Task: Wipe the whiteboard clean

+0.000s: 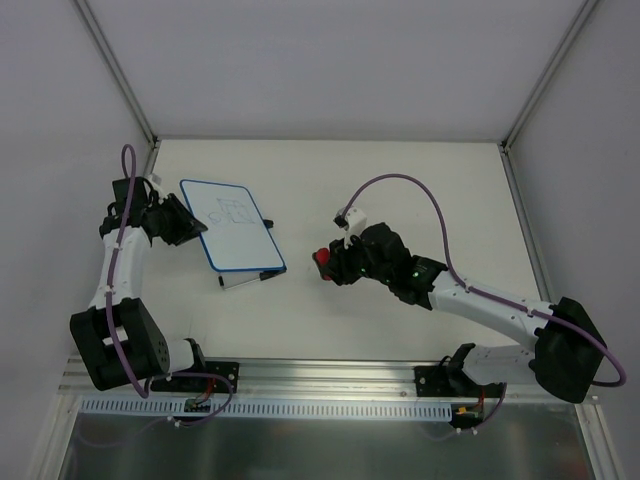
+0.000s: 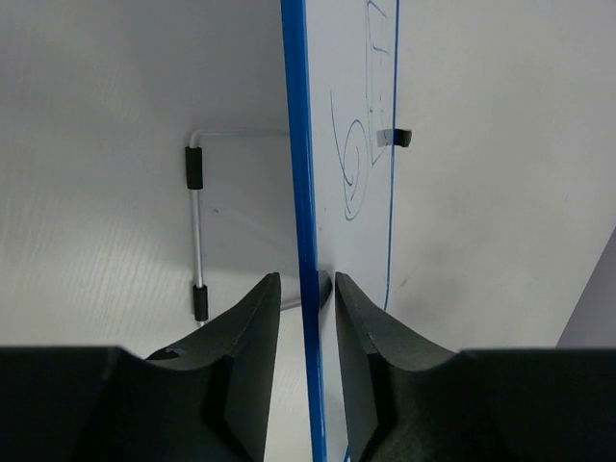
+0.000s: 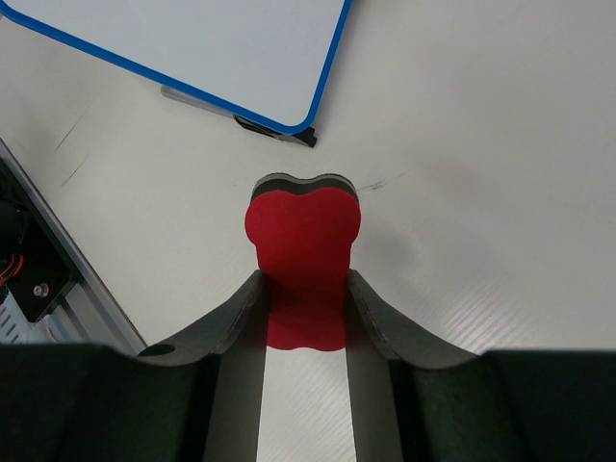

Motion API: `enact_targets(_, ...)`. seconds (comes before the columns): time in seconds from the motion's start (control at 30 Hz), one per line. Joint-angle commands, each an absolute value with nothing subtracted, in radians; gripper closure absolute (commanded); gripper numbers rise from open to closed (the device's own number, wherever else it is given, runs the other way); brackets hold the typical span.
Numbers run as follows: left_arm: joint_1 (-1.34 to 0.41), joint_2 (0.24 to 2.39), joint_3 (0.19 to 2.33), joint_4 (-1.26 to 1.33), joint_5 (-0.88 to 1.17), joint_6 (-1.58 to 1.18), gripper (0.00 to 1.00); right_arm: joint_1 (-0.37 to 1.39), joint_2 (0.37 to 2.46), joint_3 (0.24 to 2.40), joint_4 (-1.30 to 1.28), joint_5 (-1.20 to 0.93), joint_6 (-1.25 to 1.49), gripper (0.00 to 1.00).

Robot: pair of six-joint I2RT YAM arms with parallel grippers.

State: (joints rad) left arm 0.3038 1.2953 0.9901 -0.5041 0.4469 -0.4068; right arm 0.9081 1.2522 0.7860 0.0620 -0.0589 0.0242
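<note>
The whiteboard [image 2: 356, 87] has its blue rim between the left end effector's closing fingers (doodles [image 2: 351, 178] just ahead). A red eraser [image 3: 303, 226] is pinched in the right end effector [image 3: 305, 281], open worktop [image 3: 481, 144] ahead.

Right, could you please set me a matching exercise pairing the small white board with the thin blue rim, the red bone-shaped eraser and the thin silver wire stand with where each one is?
Things
1. small white rectangular board with thin blue rim
2. red bone-shaped eraser
3. thin silver wire stand with black sleeves

Places
A. held between the right gripper's fingers
B. juts out from the board's back side
C. its rim sits between the left gripper's fingers

Pairs: 1-C, 2-A, 3-B
</note>
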Motion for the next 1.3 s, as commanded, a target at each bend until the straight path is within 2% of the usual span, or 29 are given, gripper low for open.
enact_targets(0.0, 0.293, 1.301, 1.031, -0.485, 0.476, -0.4, 0.75, 0.904, 1.247, 0.799, 0.077, -0.061, 0.009, 0.97)
enact_targets(0.03, 0.293, 1.299, 1.035, -0.485, 0.479, -0.397, 0.8, 0.904, 1.249, 0.801, 0.077, -0.061, 0.008, 0.97)
enact_targets(0.07, 0.293, 1.296, 1.043, -0.486, 0.482, -0.391, 0.91, 0.902, 1.249, 0.801, 0.077, -0.063, 0.009, 0.97)
enact_targets(0.17, 0.293, 1.286, 1.055, -0.486, 0.497, -0.371, 1.0, 0.902, 1.247, 0.801, 0.075, -0.066, 0.009, 0.97)
enact_targets(0.47, 0.296, 1.246, 1.078, -0.508, 0.555, -0.308, 1.0, 0.899, 1.23, 0.798, 0.06, -0.074, 0.008, 0.97)
enact_targets(0.9, 0.342, 1.215, 1.221, -0.56, 0.689, -0.226, 1.0, 0.899, 1.22, 0.778, 0.055, -0.098, 0.008, 0.97)
enact_targets(1.27, 0.354, 1.255, 1.31, -0.721, 0.736, -0.092, 1.0, 0.899, 1.215, 0.776, 0.04, -0.112, 0.009, 0.96)
